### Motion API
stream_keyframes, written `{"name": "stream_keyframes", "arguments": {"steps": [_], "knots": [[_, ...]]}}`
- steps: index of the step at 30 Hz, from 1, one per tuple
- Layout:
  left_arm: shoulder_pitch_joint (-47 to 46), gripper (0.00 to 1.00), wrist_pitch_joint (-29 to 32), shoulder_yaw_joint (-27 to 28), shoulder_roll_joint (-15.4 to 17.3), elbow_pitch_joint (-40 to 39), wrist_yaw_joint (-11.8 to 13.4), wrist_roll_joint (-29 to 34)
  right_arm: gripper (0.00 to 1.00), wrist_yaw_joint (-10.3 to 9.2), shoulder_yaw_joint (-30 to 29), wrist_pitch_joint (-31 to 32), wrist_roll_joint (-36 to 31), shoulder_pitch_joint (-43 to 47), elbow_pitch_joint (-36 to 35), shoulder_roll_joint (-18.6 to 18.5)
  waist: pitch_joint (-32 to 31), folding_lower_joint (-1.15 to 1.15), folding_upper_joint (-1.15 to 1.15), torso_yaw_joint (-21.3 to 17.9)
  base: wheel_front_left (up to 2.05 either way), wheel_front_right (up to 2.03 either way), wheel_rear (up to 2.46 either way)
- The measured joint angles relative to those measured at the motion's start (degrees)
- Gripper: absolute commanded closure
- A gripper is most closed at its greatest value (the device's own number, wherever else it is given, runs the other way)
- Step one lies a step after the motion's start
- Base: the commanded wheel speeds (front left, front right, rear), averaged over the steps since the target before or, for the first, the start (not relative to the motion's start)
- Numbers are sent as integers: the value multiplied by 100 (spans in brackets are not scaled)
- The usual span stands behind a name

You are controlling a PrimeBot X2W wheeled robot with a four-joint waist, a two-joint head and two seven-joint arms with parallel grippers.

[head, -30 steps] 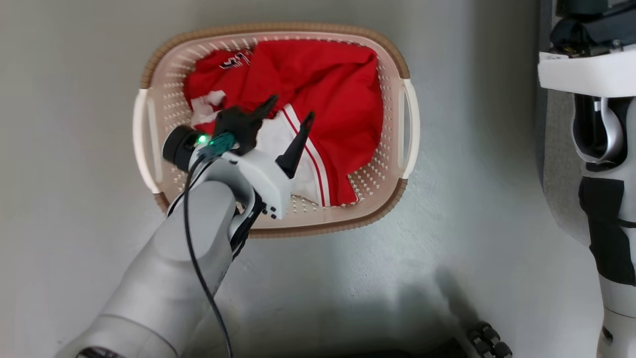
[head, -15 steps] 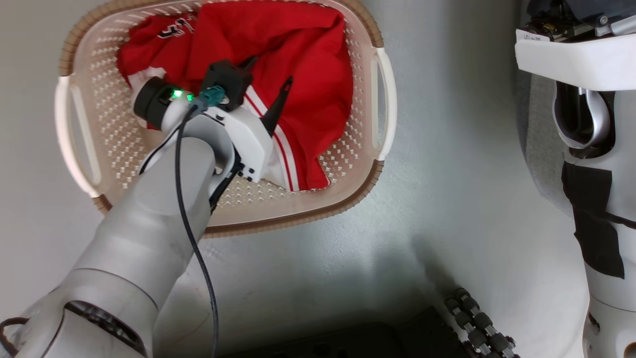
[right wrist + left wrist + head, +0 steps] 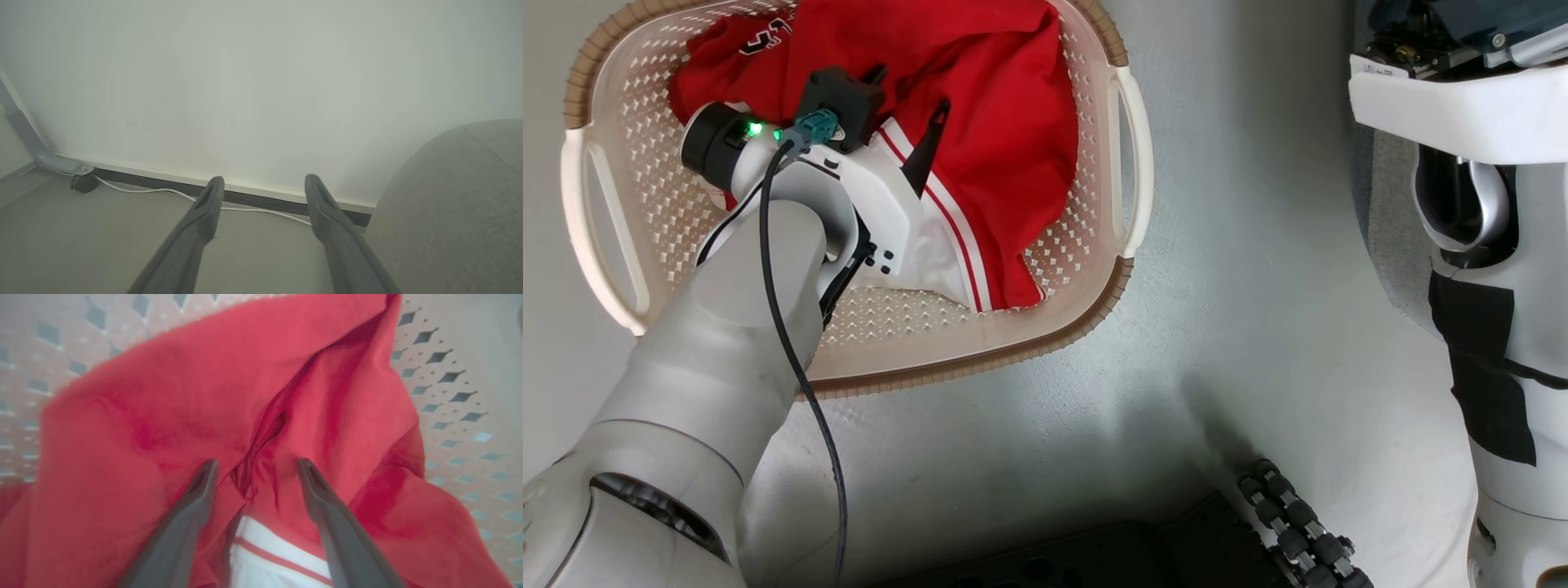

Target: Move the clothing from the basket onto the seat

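Grasp approach: left gripper [image 3: 257,462], fingers apart, straddles a fold of the clothing [image 3: 1005,122] in the basket [image 3: 1086,237]. Next move, by judgement: close on that fold, then lift. The right gripper [image 3: 264,178] hangs empty, fingers apart.

far rim of basket [image 3: 1078,237] cut off at top, clothing [image 3: 1005,122] partly hidden behind left arm [image 3: 727,343]

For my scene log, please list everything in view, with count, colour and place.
clothing: one heap, red and white, inside the basket
basket: one, cream, brown rim, on the floor
seat: one, grey, right wrist view, lower right
cable: one, white, along the wall's foot
castor: one, dark, beside the cable
wheeled base: one, black, head view's bottom edge
left gripper: one, dark fingers, open over the clothing
right gripper: one, dark fingers, open, facing the wall
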Motion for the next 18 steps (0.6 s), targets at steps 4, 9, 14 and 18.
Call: {"name": "stream_keyframes", "arguments": {"steps": [4, 9, 14, 18], "knots": [[-52, 0, 0, -199, 19, 47, 0, -158, 0, 0, -9, 0, 37, 3, -8, 9, 32, 0, 0, -25, 0, 0, 0], [-77, 0, 5, -557, -2, 136, 0, -444, 0, 0, -7, 0, 84, 30, -7, 25, 52, 0, 0, -53, 0, 0, 0], [-85, 0, 111, -788, -9, 311, 0, -701, 0, 0, -25, 0, 91, 60, -5, 29, 42, 0, 0, -81, 0, 0, 0], [-117, 0, 253, -925, -31, 375, 0, -904, 0, 0, -58, 0, 92, 71, -5, 33, 36, 0, 0, -98, 0, 0, 0]]}}
